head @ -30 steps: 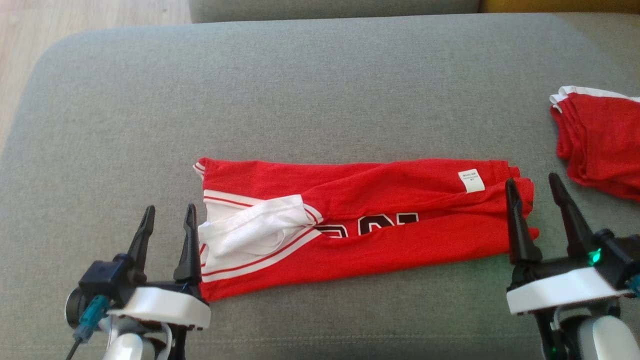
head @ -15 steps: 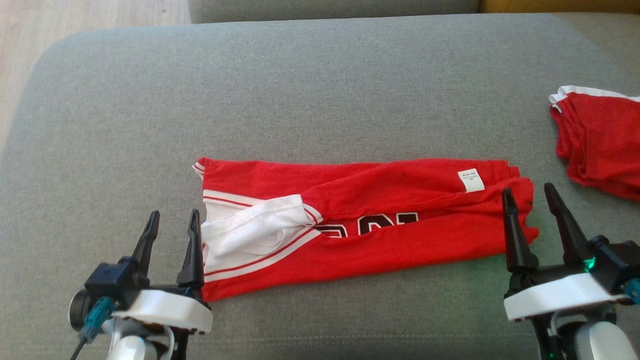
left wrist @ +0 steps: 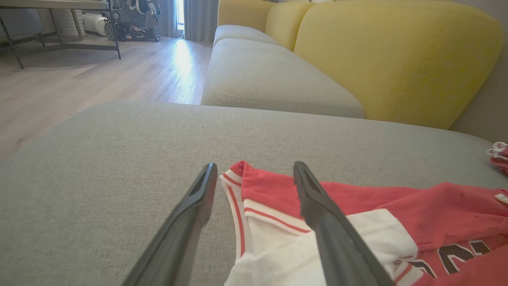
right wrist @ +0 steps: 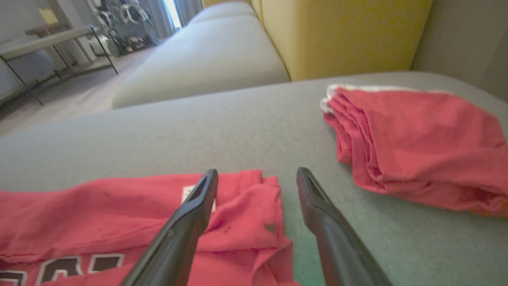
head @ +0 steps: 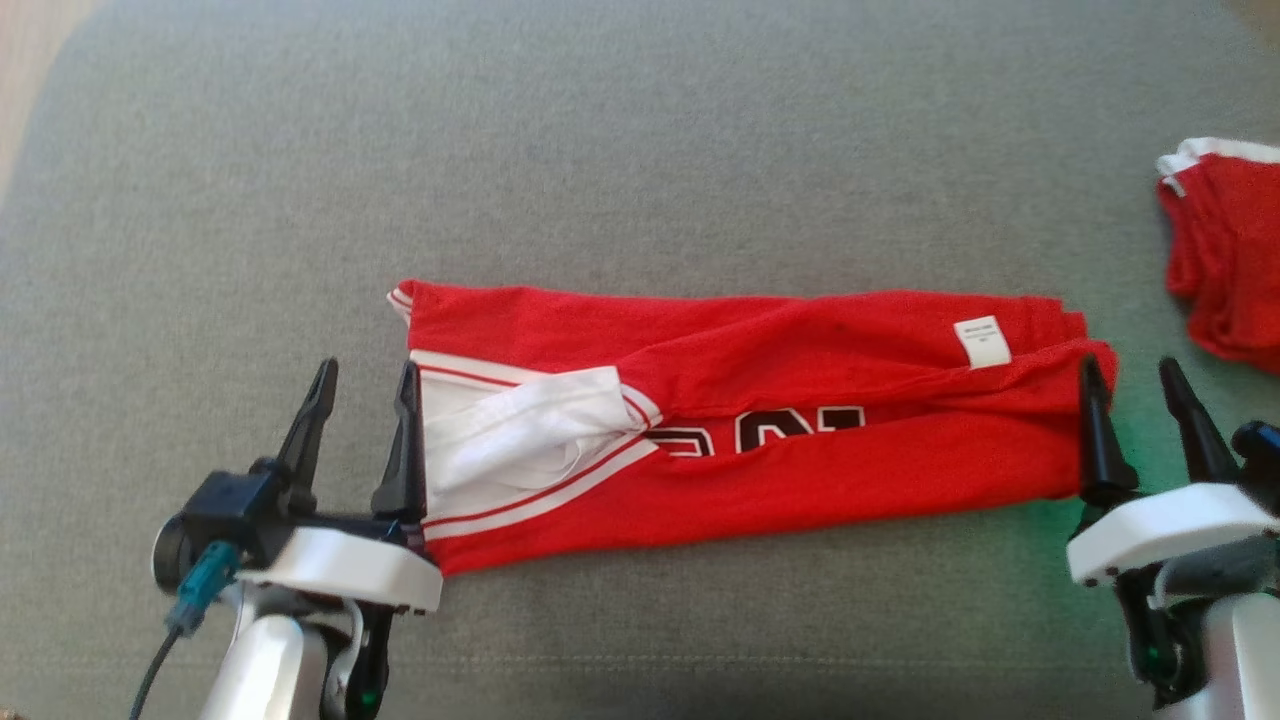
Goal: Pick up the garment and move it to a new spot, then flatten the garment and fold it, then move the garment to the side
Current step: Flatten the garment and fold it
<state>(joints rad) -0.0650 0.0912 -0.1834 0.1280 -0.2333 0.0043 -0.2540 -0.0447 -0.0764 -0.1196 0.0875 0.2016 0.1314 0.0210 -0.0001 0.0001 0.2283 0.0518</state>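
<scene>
Jaws of the left gripper [head: 367, 367] stand spread at the white-trimmed left end of the red jersey [head: 800, 480]. The right gripper [head: 1128, 364], also spread, straddles its right end. The jersey lies folded into a long band on the grey sofa cushion [head: 640, 150], its black lettering half hidden and a white label [head: 981, 342] near its right end. Another folded red garment [head: 1230, 260] sits apart, far right.

red garment [head: 800, 420] folded lengthwise on grey cushion [head: 640, 180]; left end effector [head: 365, 385], right end effector [head: 1132, 378] agape at its ends.

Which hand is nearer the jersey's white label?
Right. Right hand sits just right of the white label; left hand is beside the red jersey at its other end.
</scene>
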